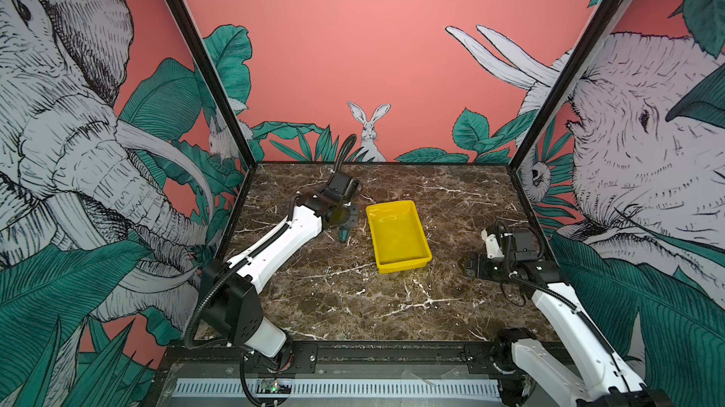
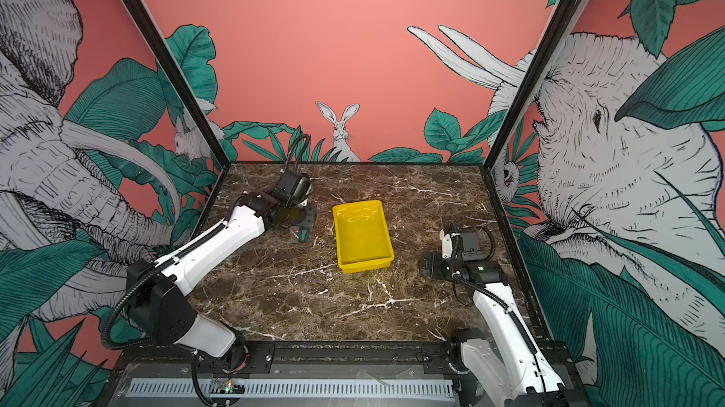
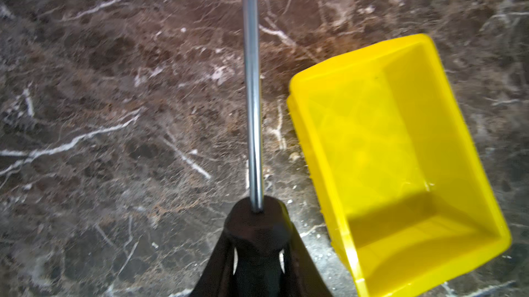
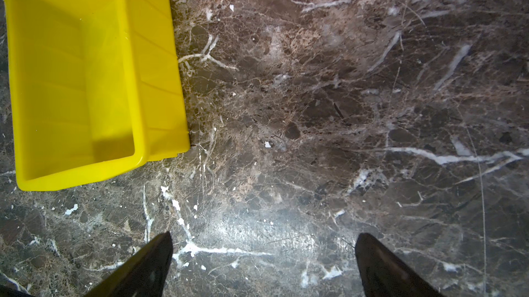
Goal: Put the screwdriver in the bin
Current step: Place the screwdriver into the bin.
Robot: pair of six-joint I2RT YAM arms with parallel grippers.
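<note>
a dark brown marble tabletop [image 1: 353, 299] with white veins fills the floor of the cell in both top views; small white flecks dot it in the wrist views [image 4: 267, 144]. behind it stands a coral-pink back wall [image 1: 353, 52] with a drawn rabbit [image 1: 368, 126] sitting among green leaves [image 1: 290, 138] at the table's far edge. the side panels carry large drawn elephants [image 1: 59, 130] [image 2: 627, 158] and more green foliage, framed by black corner posts [image 1: 204, 71]. along the near edge runs a black rail [image 1: 392, 354], and below it a white slotted strip [image 1: 392, 387] with a small circuit board [image 1: 270, 386] showing a green light.
</note>
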